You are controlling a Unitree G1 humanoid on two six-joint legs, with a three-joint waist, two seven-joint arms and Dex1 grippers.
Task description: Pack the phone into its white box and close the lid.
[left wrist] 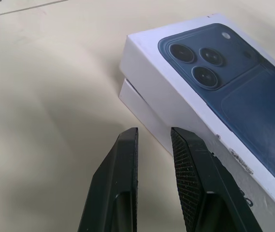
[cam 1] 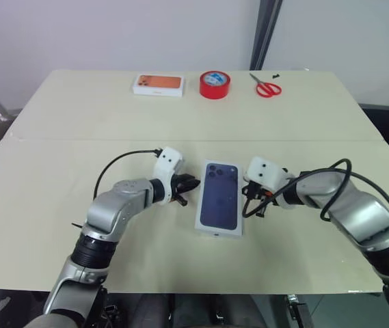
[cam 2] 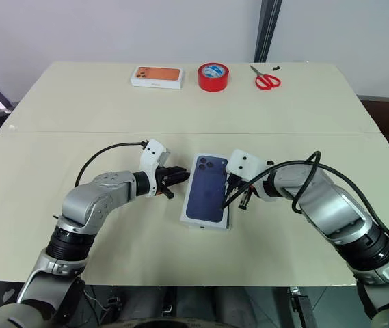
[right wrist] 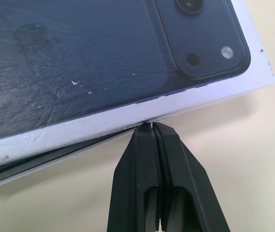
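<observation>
While the lid [cam 1: 219, 198], printed with a dark blue phone's back, sits askew on the white box [left wrist: 142, 108] between both claws, the right gripper [right wrist: 152, 128] is pressed together, its tips touching the lid's side edge. Just off the opposite side, the left gripper [left wrist: 154, 137] points at the box with its fingers [left wrist: 123, 164] slightly spread, pinching nothing, the table [cam 1: 78, 137] beneath them.

Head stereo pair high, angled down over the table [cam 1: 57, 225]; wrist views close on the lid [left wrist: 234, 92] from nine and three o'clock.
</observation>
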